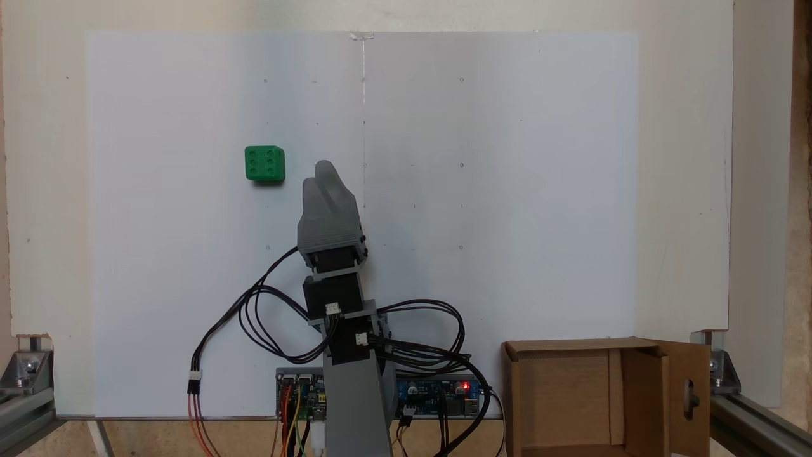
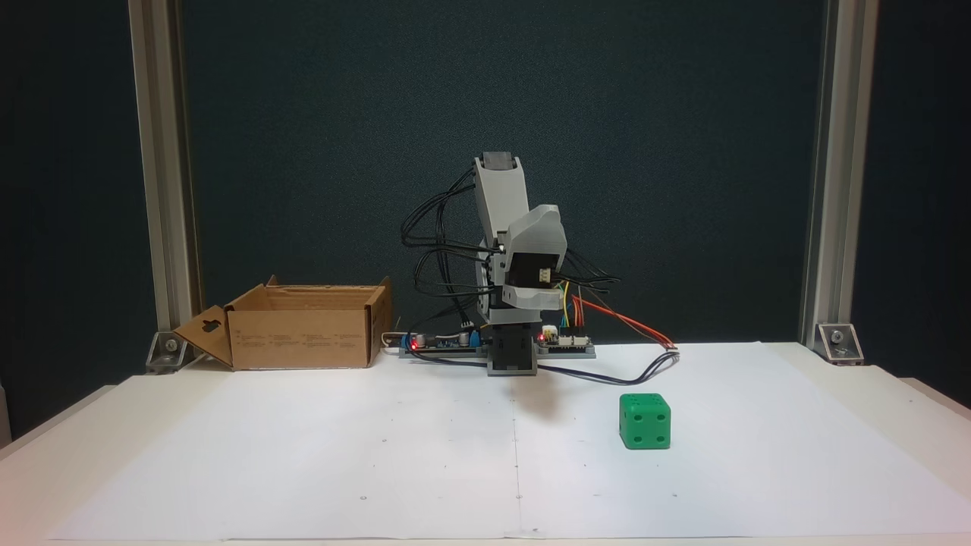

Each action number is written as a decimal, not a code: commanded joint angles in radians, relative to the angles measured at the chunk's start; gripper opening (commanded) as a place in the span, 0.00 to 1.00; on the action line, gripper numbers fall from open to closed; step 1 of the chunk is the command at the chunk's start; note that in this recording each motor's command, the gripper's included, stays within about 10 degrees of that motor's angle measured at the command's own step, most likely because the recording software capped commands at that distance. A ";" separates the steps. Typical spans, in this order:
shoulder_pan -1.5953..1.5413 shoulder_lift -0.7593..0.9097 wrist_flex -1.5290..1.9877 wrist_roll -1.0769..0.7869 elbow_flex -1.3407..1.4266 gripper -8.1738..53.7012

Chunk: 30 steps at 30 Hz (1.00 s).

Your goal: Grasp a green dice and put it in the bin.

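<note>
The green dice (image 1: 264,164) lies on the white sheet, up and to the left of my grey gripper (image 1: 328,172) in a fixed view, with a gap of about one dice width between them. My gripper is partly open with nothing in it and is held above the sheet. In the other fixed view the dice (image 2: 645,421) sits to the right of the folded arm (image 2: 523,250), nearer the camera. The bin (image 1: 574,348), an open brown cardboard box, stands at the bottom right next to the arm's base; it appears as the bin (image 2: 303,334) at the left, behind the sheet.
Black and coloured cables (image 1: 266,324) loop out on both sides of the arm's base, beside circuit boards (image 1: 438,390). Aluminium frame posts (image 2: 163,182) stand at the table corners. A flap with an oval cutout (image 1: 690,397) hangs off the bin's side.
</note>
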 commanded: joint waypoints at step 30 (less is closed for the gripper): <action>0.012 0.103 0.441 -0.032 -0.210 0.85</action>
